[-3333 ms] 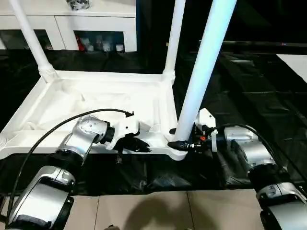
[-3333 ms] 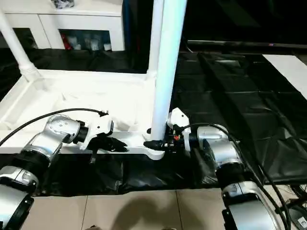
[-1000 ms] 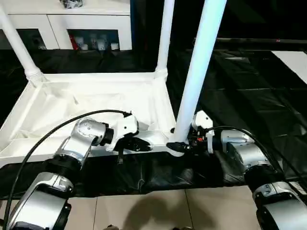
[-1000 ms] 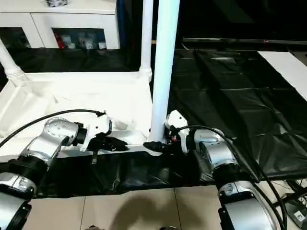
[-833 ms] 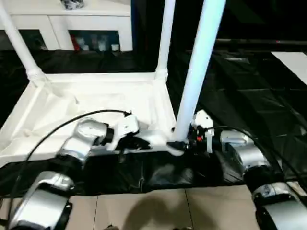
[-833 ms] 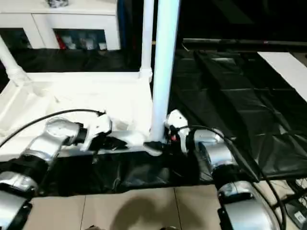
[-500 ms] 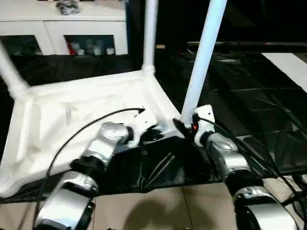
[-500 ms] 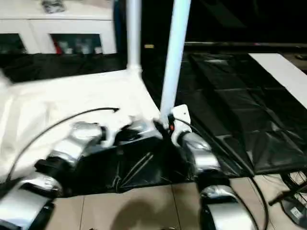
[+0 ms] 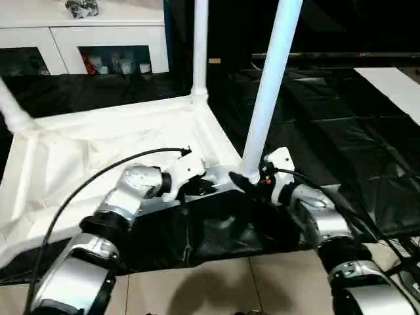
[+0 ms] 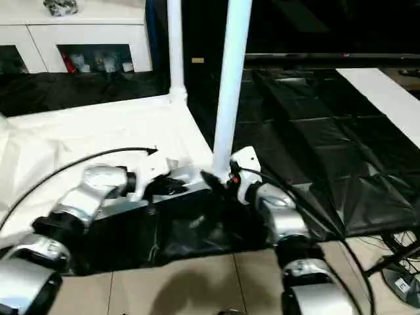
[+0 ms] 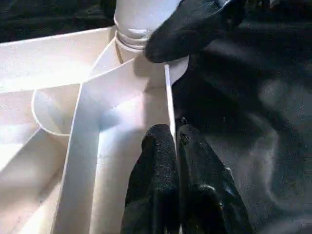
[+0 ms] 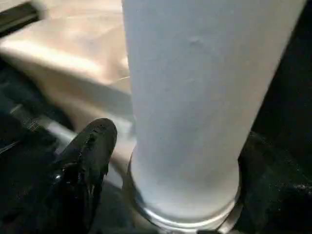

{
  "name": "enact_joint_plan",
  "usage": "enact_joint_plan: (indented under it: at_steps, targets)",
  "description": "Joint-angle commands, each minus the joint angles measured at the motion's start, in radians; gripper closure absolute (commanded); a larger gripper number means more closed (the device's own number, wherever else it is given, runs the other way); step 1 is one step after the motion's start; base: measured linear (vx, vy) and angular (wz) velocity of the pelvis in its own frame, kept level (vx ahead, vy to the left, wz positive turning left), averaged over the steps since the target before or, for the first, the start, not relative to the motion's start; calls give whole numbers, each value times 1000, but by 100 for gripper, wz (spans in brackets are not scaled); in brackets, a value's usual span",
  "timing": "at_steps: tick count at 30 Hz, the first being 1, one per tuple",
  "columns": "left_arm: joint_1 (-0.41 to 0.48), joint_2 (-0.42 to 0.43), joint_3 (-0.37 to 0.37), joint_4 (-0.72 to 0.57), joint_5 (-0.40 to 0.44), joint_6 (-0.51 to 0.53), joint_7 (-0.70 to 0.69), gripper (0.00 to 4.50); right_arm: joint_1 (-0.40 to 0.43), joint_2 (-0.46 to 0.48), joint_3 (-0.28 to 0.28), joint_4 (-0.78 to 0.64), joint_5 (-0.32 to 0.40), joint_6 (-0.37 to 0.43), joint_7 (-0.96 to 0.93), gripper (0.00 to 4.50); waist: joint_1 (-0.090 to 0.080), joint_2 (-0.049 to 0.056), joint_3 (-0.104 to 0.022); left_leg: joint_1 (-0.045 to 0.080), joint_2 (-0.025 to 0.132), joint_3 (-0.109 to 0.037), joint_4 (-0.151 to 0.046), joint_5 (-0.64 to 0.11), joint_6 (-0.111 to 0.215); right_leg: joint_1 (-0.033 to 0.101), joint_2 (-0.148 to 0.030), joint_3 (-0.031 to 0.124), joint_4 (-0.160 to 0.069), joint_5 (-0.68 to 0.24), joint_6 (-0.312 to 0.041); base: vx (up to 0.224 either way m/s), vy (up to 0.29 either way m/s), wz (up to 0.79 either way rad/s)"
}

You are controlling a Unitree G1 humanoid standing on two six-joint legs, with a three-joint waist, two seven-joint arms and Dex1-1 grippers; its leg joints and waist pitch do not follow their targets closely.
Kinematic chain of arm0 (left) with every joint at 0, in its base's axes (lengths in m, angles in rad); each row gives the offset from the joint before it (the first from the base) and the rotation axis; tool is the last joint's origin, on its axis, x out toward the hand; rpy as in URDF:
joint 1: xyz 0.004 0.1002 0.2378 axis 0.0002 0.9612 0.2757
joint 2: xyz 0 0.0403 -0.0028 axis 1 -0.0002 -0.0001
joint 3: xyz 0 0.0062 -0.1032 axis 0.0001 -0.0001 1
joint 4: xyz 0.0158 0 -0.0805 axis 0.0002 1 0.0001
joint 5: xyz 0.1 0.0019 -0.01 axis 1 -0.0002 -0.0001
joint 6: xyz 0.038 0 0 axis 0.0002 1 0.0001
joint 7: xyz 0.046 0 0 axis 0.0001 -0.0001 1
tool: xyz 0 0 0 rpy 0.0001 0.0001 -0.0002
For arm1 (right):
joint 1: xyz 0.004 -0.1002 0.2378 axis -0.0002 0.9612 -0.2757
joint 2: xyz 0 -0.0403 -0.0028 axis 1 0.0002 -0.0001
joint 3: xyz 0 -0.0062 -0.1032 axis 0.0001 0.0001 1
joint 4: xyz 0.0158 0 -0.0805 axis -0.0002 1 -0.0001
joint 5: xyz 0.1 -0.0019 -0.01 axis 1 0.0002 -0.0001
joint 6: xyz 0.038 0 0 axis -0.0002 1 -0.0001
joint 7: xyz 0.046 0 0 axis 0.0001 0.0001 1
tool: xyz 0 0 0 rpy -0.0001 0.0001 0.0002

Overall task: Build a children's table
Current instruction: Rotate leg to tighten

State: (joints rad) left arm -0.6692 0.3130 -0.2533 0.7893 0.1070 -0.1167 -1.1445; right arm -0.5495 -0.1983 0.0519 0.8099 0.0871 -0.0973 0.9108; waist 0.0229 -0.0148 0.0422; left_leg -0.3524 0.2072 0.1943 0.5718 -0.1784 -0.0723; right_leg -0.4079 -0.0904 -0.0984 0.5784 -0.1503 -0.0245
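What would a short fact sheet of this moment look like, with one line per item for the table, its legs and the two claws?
Table: white tabletop lying upside down on black sheeting
Legs standing: near leg, far leg, left leg
Left gripper: shut on the tabletop's thin rim, close to the near corner
Right gripper: at the near leg's base, one finger on each side of it
Background: white cabinet

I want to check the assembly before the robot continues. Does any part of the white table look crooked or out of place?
Yes. The upturned tabletop lies skewed, its near corner short of the black-draped table's front edge. The leg in that corner stands upright, apart from the far leg. The left pincer pinches the rim; the right pincer is at the leg's base.
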Motion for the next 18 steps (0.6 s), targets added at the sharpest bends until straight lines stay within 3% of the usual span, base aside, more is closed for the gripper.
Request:
enact_joint_plan:
  at_steps: [1,2,5,7,12,18]
  targets:
    - [1,3,-41,-24,2,-33,-65,450,6,6,83,-48,15,-19,145,67,9,2,-66,-3,30,-6,-56,-222,93,56,-52,49,-55,-206,-230,51,-16,2]
    - [1,17,-39,-20,-4,-40,-90,450,10,-11,94,-55,16,-15,186,67,15,1,-68,-3,31,-5,-54,-185,105,57,-52,49,-46,-149,-243,0,0,0]
    - [-4,45,-32,-9,-19,-50,-146,450,16,-40,109,-68,7,-2,274,81,27,0,-69,-2,32,-3,-51,-157,123,57,-53,50,-37,-93,-267,0,0,0]
    - [-5,56,-34,-7,-22,-52,-168,450,16,-47,113,-69,4,7,301,98,32,0,-66,-1,34,-3,-53,-169,116,56,-53,50,-39,-116,-266,0,0,0]
    - [-16,83,-37,-3,-36,-55,-236,450,4,-60,142,-66,-4,16,377,134,38,-1,-59,5,34,-4,-60,-237,67,51,-57,52,-57,-278,-219,0,0,0]
    - [-19,87,-41,2,-37,-57,-259,450,6,-66,170,-79,-4,18,407,174,38,0,-60,6,34,-6,-61,-240,51,52,-56,53,-58,-293,-206,0,0,0]
